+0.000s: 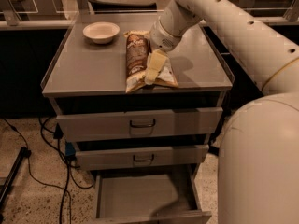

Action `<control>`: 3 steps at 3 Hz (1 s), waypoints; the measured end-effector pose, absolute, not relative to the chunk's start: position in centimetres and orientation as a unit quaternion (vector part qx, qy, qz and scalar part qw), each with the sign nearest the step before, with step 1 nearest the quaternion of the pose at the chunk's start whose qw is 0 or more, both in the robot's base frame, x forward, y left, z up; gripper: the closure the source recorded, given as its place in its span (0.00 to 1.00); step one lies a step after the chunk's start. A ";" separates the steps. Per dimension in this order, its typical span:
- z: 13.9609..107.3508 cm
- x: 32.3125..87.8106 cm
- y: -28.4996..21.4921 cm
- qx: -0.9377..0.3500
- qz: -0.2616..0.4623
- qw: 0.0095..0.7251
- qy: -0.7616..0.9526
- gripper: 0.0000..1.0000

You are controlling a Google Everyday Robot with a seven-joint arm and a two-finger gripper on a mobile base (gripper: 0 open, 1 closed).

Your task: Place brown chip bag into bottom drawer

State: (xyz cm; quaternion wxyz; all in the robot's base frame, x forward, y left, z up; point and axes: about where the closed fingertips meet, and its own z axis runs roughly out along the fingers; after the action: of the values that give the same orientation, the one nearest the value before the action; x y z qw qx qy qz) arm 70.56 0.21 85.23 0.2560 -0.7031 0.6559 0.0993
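Hand (pixel 154 68) is down at the worktop (pixel 88 73), over the right side of the brown chip bag (pixel 135 55), approx mid-length to front half. Looks in contact w/ the bag. Grip state: can't tell from this angle, could be clamped on it or just resting. Arm (pixel 224 17) comes in from upper right, wrist angled down-left toward the bag.

Bag lies flat on the worktop, approx centre, long axis back-to-front. Dark brown face is up w/ light lettering, and tan edges show at the front end. Front end sits near the worktop's front edge, no overhang. Cream bowl (pixel 101 31) is back-left, upright, apart from the bag.

Bottom drawer (pixel 140 197), lowest of three, is pulled out: plain grey inside, shadow across its right front corner. Bag is up top, not in the drawer. Top drawer (pixel 140 123) and mid drawer (pixel 142 157) are pushed in, each w/ a dark loop handle.

Robot body (pixel 261 162) fills the lower right. Dark cables (pixel 46 143) trail over the speckled floor (pixel 28 195) left of the drawers.
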 end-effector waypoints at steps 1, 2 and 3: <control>84.1 70.3 -0.1 -0.702 0.100 0.247 0.661 0.03; 84.1 70.3 -0.1 -0.702 0.100 0.247 0.661 0.27; 84.1 70.3 -0.1 -0.702 0.100 0.247 0.661 0.50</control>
State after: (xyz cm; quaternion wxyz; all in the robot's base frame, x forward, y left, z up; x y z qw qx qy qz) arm 70.31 -0.09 84.14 0.2466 -0.7017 0.6610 0.1001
